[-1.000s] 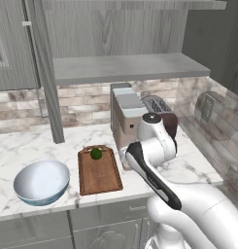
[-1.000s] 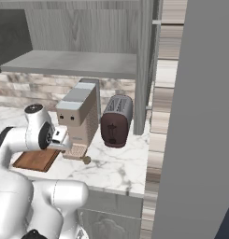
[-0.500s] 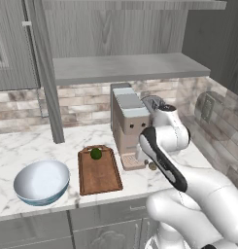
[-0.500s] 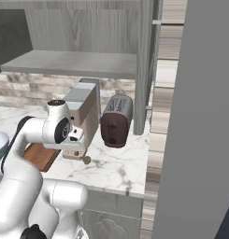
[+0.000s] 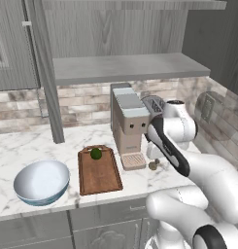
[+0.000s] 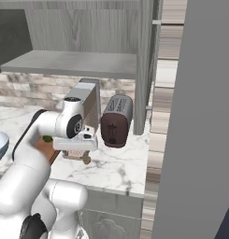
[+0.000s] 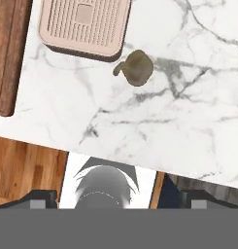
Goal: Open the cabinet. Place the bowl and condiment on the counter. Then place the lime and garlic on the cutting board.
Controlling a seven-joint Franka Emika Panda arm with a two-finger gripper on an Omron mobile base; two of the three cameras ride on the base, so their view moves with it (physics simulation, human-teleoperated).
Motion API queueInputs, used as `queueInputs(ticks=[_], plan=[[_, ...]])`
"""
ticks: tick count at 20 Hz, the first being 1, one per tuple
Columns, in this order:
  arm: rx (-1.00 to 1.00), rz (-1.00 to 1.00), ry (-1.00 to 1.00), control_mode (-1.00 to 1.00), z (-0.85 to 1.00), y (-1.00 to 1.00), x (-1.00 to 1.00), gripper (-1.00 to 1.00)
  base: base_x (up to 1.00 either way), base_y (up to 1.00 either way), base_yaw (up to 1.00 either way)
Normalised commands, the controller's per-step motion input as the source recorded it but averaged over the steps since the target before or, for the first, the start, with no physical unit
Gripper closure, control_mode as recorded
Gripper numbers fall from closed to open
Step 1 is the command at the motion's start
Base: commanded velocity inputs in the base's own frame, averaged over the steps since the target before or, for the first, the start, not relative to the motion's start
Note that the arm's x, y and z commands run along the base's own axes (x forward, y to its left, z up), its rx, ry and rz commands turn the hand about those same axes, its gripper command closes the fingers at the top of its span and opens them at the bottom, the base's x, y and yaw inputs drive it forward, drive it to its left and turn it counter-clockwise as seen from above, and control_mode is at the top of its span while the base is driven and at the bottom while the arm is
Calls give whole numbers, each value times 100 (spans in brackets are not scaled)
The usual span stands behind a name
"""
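Observation:
The cabinet stands open, its grey shelf bare. On the counter at the left sits the bowl. The lime lies at the handle end of the cutting board. The garlic rests on the marble just right of the coffee machine's drip tray. My gripper hangs open a little above the garlic, pointing down. In the hand view the garlic lies ahead of my spread gripper, nothing between the fingers. The condiment is out of view.
A beige coffee machine stands right of the board, its drip tray close beside the garlic. A dark toaster sits behind it near the wall. The counter's front edge runs close below the garlic.
The arm has swung right, from over the cutting board's right edge to above the garlic beside the coffee machine. The fingers stayed apart.

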Motion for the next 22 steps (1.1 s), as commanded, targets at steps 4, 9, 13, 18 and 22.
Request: queueInputs(ticks=[4, 9, 13, 18, 22], plan=[[-3, 18, -1, -100, 0, 0, 0, -100, 0, 0, 0], [-9, 15, -14, -100, 0, 0, -1, -100, 0, 0, 0], [-9, 16, -21, -100, 0, 0, -12, -100, 0, 0, 0], [-1, 18, -16, -100, 0, -7, -25, -100, 0, 0, 0], [0, 15, -5, -100, 0, -11, -10, -100, 0, 0, 0]])
